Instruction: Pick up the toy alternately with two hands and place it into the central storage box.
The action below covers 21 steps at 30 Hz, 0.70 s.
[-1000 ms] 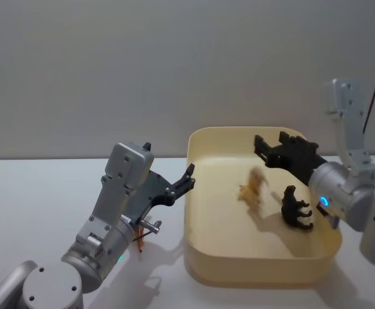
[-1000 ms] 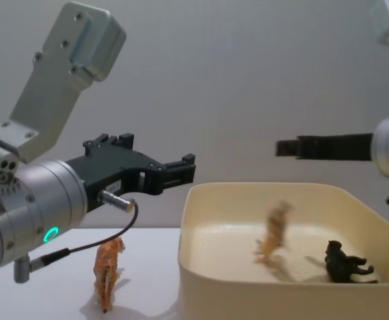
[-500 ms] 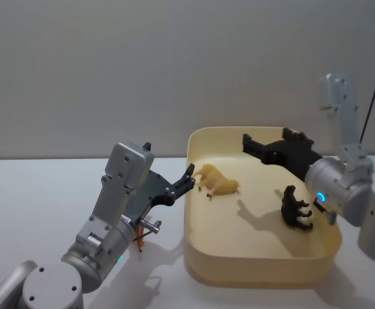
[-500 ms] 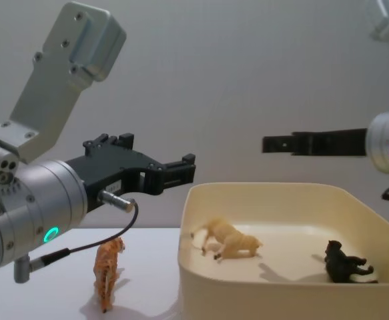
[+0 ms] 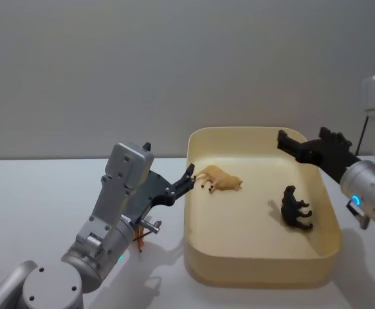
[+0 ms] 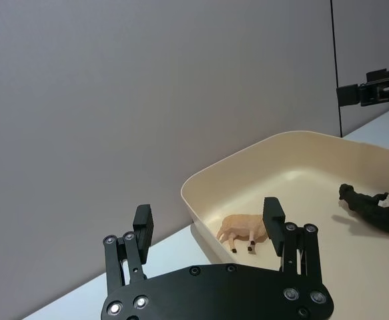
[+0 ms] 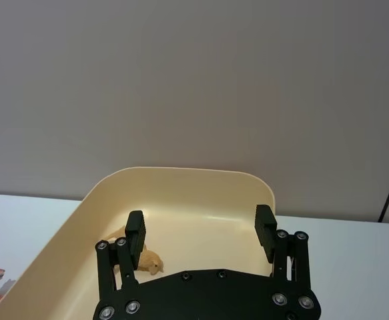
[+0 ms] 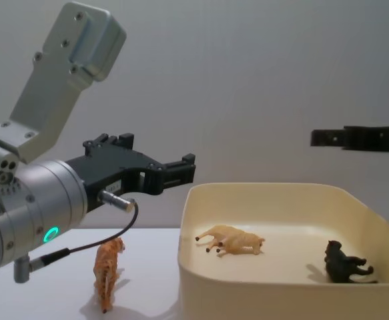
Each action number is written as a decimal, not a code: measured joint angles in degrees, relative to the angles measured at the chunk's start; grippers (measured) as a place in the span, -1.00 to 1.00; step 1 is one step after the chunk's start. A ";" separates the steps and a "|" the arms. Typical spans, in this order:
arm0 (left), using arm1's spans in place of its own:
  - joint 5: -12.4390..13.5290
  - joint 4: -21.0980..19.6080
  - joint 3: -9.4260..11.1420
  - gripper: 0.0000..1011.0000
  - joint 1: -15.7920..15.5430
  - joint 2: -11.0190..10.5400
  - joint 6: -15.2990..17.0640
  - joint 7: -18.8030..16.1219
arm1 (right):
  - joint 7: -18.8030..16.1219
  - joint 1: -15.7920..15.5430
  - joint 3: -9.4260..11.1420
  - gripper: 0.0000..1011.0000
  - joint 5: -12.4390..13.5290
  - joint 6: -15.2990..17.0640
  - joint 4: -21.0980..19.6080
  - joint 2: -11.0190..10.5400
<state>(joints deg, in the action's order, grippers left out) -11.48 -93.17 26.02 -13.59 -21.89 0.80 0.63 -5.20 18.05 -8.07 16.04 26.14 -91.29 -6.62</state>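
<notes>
Cream box (image 5: 258, 273) holding two toys (image 5: 220, 182) (image 5: 296, 207), one tiger (image 8: 107, 273) outside; left end effector (image 6: 207, 213), right end effector (image 7: 201, 220) both spread.

The head view looks forward and down onto the worktop (image 5: 26, 193) and into the central storage box (image 5: 261, 270). The chest view sits lower, facing the box's near wall side-on. The left wrist view looks out close over the left pincer (image 6: 207, 217), the right wrist view over the right pincer (image 7: 201, 223); both share the box's interior.
</notes>
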 joint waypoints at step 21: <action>-3.73 -3.96 -1.15 0.98 3.48 -3.25 1.99 -1.07 | 1.31 -1.58 1.42 0.98 1.43 -0.37 -1.99 -1.38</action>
<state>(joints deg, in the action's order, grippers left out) -15.21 -97.13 24.87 -10.11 -25.14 2.79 -0.44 -3.90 16.47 -6.65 17.47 25.77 -93.28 -8.00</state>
